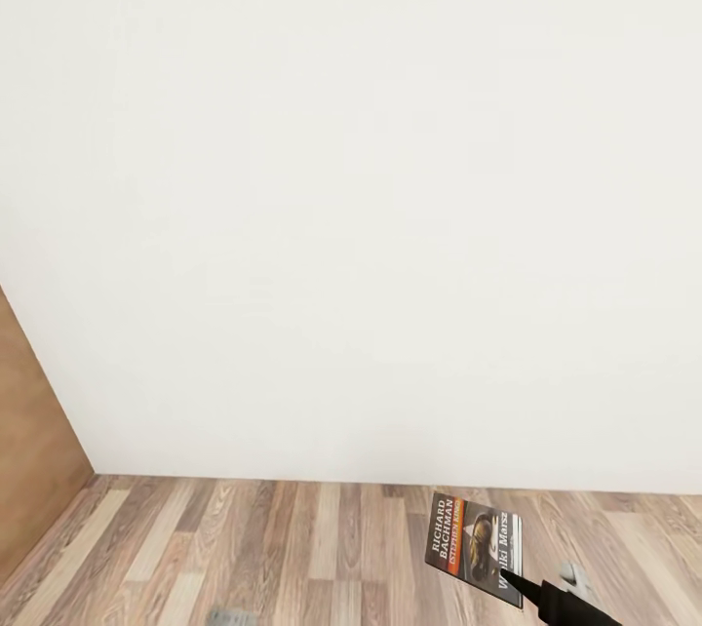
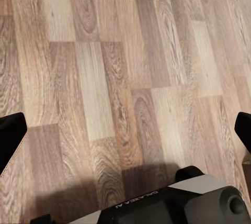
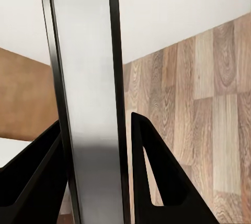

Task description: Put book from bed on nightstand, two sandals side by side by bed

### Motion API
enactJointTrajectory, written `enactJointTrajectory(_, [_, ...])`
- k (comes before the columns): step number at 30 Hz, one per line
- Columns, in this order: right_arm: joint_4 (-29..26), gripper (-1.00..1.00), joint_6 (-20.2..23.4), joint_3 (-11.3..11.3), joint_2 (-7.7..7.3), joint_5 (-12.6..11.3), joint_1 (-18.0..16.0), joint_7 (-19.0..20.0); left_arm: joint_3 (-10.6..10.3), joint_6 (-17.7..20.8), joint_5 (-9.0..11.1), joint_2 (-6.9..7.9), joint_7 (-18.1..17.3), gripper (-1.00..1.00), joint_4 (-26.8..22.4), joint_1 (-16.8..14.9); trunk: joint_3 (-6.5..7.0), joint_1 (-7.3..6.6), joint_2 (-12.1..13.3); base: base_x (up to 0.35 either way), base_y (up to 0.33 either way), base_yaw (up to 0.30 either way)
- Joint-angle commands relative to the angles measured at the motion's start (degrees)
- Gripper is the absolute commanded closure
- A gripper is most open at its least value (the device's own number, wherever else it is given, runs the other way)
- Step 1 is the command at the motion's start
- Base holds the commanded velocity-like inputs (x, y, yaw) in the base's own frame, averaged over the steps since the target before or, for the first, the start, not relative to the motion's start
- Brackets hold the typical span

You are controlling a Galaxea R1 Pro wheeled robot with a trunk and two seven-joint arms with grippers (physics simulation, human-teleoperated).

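Observation:
My right gripper (image 1: 512,579) is shut on the book (image 1: 473,536), a thin paperback with a dark pictured cover, white "RICHARD BACHMAN" lettering and an orange stripe. It hangs above the wood floor at the lower right of the head view. The right wrist view looks along the book's (image 3: 89,103) grey edge, clamped between the two black fingers of my right gripper (image 3: 95,122). My left gripper (image 2: 125,130) is open over bare floor, with one black finger (image 2: 10,137) at each side of its view. The bed, nightstand and sandals are out of view.
A plain white wall (image 1: 351,197) stands close ahead and meets the plank floor (image 1: 292,548). A tan wooden door (image 1: 34,450) runs along the left. My own dark base (image 2: 172,203) shows below the left gripper.

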Motion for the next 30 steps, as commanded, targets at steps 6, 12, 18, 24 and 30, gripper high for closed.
enactJointTrajectory(6, [0.0, 1.0, 0.4, 0.1, -0.09, -0.6, 0.0, 0.1, 0.5, -0.3, -0.6, 0.06, -0.1, -1.0, 0.1, 0.0, -0.02, 0.05, 0.0, 0.33, 0.0, 0.0])
enactJointTrajectory(12, [0.0, 1.0, 0.4, 0.1, -0.11, -0.6, 0.0, 0.1, 0.5, -0.3, -0.6, 0.07, -0.1, -1.0, 0.1, 0.0, -0.02, 0.05, 0.0, 0.33, 0.0, 0.0])
enactJointTrajectory(18, [0.0, 1.0, 0.4, 0.1, -0.11, -0.6, 0.0, 0.2, 0.5, -0.3, -0.6, 0.07, -0.1, -1.0, 0.1, 0.0, -0.02, 0.05, 0.0, 0.33, 0.0, 0.0])
enactJointTrajectory(24, [0.0, 1.0, 0.4, 0.1, -0.11, -0.6, 0.0, 0.3, 0.5, -0.3, -0.6, 0.06, -0.1, -1.0, 0.1, 0.0, -0.02, 0.05, 0.0, 0.33, 0.0, 0.0])
enactJointTrajectory(30, [0.0, 1.0, 0.4, 0.1, -0.11, -0.6, 0.0, 0.2, 0.5, -0.3, -0.6, 0.09, -0.1, -1.0, 0.1, 0.0, -0.02, 0.05, 0.0, 0.33, 0.0, 0.0])
